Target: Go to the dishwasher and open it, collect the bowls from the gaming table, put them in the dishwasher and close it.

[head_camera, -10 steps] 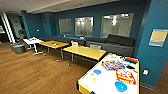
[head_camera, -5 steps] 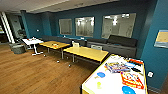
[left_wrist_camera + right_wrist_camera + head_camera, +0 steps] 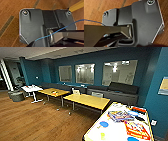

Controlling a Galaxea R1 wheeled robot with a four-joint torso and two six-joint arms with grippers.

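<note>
Two blue bowls (image 3: 104, 124) are sitting among board games on the white gaming table (image 3: 113, 133), one mid-top, one (image 3: 132, 139) at its near edge; probably light, rigid, slick, best pinched at the rim; jaw state cannot be told.

- gaming table (image 3: 110, 133): long, glossy white top, pale yellow edge.
- bowls: one blue bowl (image 3: 104, 124) on the table's near-left part, another (image 3: 132, 139) at its near edge.
</note>
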